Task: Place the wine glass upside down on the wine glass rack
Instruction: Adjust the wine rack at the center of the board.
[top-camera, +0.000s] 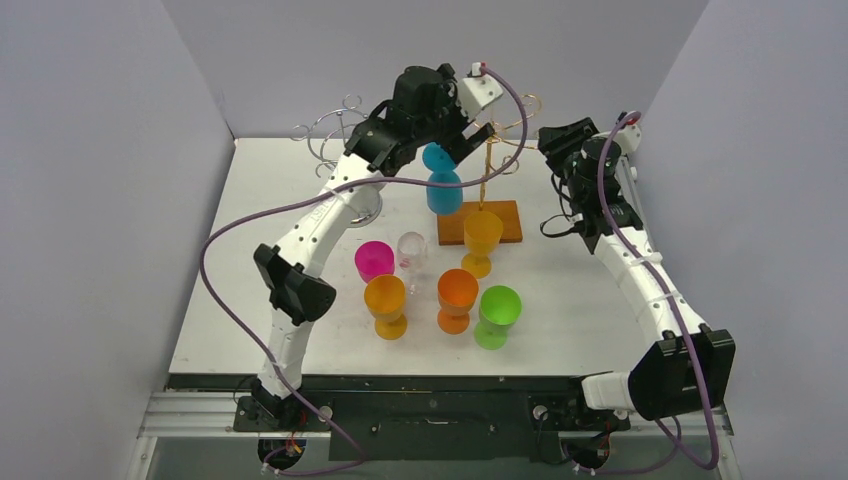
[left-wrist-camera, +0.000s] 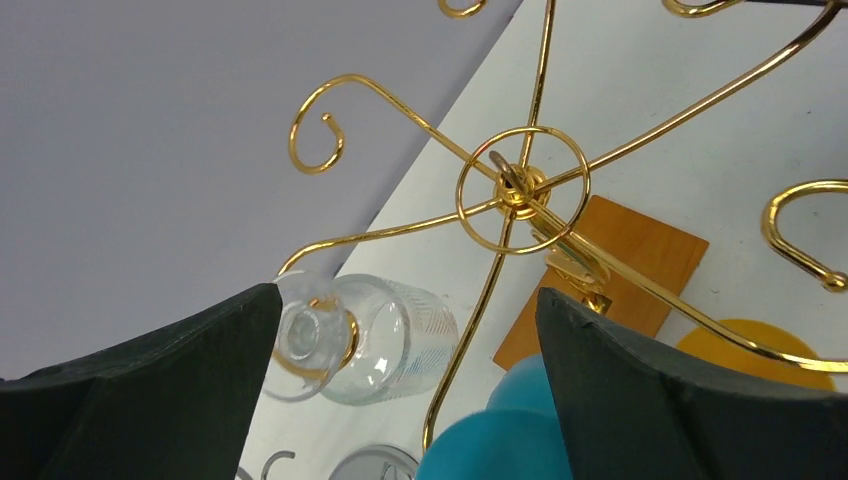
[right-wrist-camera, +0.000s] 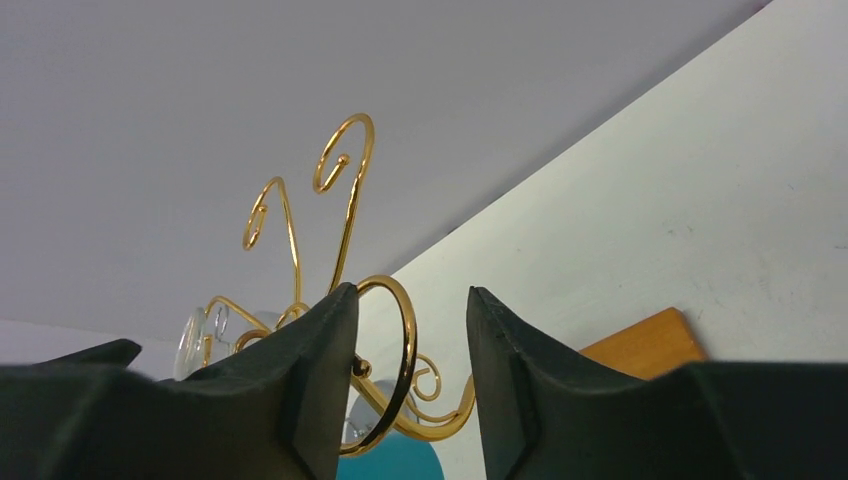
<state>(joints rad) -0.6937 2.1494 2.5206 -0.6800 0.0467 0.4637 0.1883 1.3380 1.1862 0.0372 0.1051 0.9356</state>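
A teal wine glass (top-camera: 443, 190) hangs upside down from an arm of the gold wire rack (top-camera: 487, 160), which stands on a wooden base (top-camera: 500, 222). My left gripper (top-camera: 462, 135) is open just above the glass's foot. In the left wrist view the teal glass (left-wrist-camera: 500, 440) sits low between the wide-apart fingers (left-wrist-camera: 180, 380), under the rack hub (left-wrist-camera: 520, 187). A clear glass (left-wrist-camera: 385, 340) also hangs upside down in a rack loop. My right gripper (top-camera: 556, 138) is open, its fingers (right-wrist-camera: 300, 380) either side of a gold loop (right-wrist-camera: 405, 350) of the rack.
Several glasses stand upright on the table in front of the rack: pink (top-camera: 374, 260), clear (top-camera: 411, 248), yellow (top-camera: 482, 240), amber (top-camera: 386, 305), orange (top-camera: 457, 298), green (top-camera: 497, 315). A silver wire rack (top-camera: 335, 135) stands at the back left. Grey walls enclose three sides.
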